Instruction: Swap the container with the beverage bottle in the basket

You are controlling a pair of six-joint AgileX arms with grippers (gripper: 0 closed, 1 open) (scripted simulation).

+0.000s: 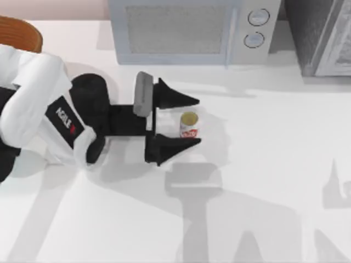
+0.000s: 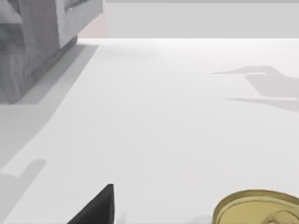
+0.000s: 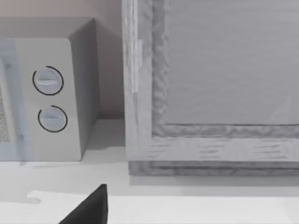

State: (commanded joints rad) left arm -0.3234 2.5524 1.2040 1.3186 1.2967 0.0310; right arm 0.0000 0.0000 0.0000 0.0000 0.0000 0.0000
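Looking down at a slant from overhead; left wrist close behind can (image 2: 259, 207), right wrist facing microwave (image 3: 51, 93).

My black fingers (image 1: 178, 99) flank a red-and-white can (image 1: 188, 126) with a gold lid. The table (image 1: 263, 164) is white, the microwave (image 1: 192, 30) pale grey, the basket (image 1: 19, 32) orange-brown.

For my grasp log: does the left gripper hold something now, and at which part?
Nothing is held. The left gripper is open, its black fingers on either side of the small red-and-white can with a gold lid, not touching it.
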